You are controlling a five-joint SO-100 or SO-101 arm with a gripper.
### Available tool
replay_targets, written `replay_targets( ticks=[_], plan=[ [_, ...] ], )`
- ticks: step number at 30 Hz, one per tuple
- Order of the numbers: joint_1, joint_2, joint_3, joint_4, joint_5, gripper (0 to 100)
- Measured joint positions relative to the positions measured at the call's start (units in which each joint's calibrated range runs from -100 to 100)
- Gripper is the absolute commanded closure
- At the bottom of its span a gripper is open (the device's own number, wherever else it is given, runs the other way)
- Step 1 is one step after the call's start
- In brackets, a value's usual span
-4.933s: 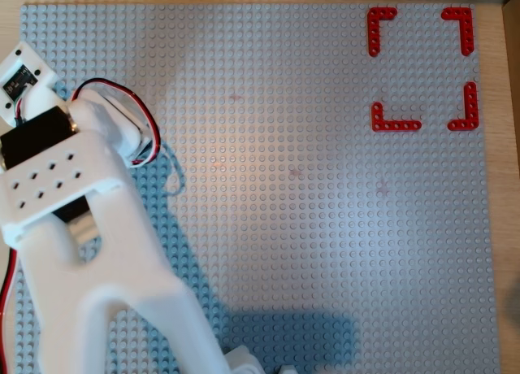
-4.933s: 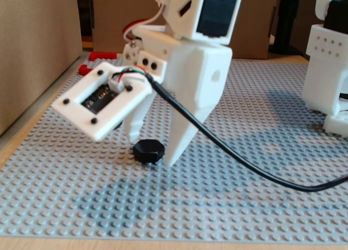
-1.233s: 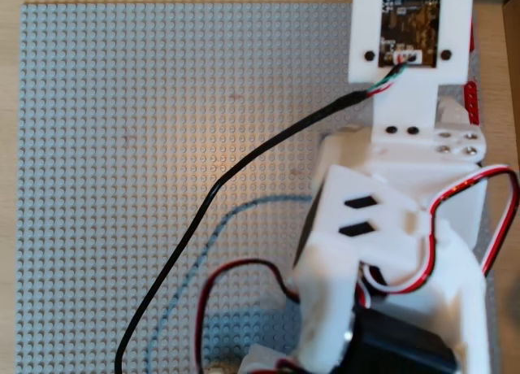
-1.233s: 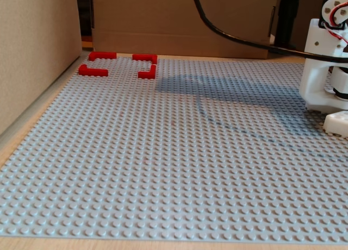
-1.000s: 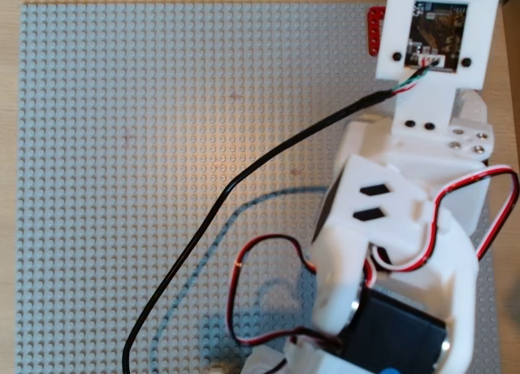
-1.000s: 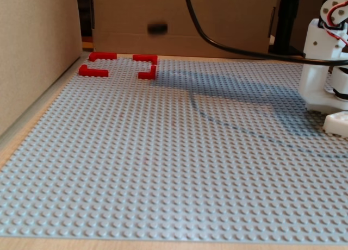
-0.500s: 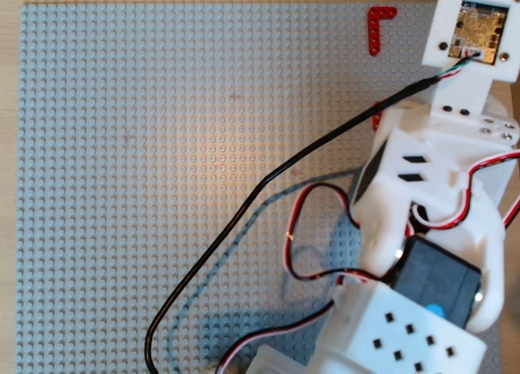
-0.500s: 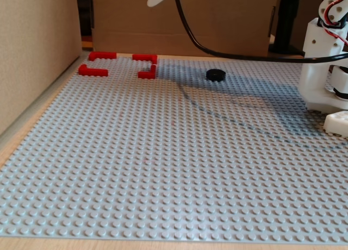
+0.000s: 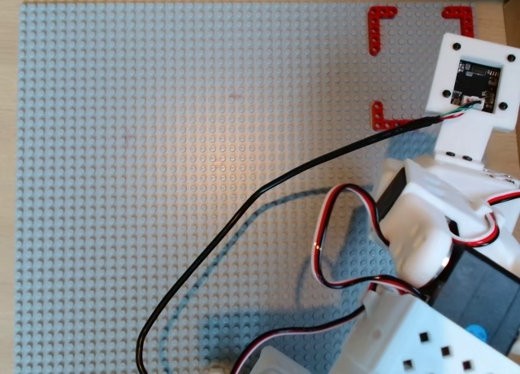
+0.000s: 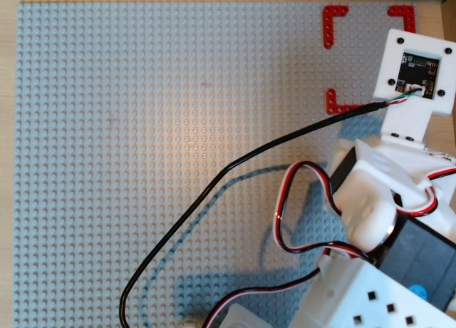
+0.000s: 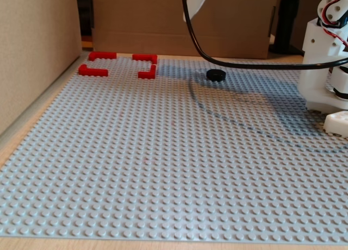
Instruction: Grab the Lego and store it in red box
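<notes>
The Lego (image 11: 216,75), a small black piece, lies flat on the grey baseplate (image 11: 163,168) in the fixed view. It sits outside the red box (image 11: 145,58), a short way to the box's right. The red box's corner beams (image 9: 380,23) also show at the top right of both overhead views, where my arm covers one corner and the Lego. Only one white finger (image 11: 197,0) of my gripper shows, high above the plate at the top edge and apart from the Lego. In the overhead views the wrist camera board (image 9: 475,81) hides the jaws.
Cardboard walls stand at the left (image 11: 32,49) and behind the plate (image 11: 234,22). The white arm base (image 11: 326,70) stands at the right. A black cable (image 11: 244,62) hangs across the far part of the plate; in an overhead view it loops over the middle (image 10: 214,189).
A second ago the Lego already lay on the plate to the red box's right; it has not moved. The white finger has moved rightward along the top edge.
</notes>
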Motion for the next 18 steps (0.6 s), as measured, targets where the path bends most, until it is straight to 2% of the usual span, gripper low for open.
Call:
replay_targets(
  ticks=[6,18],
  plan=[
    [-0.22,0.85,-0.09,4.92,0.59,85],
    [5.45,19.78,-0.27,1.73,1.90,85]
  ],
)
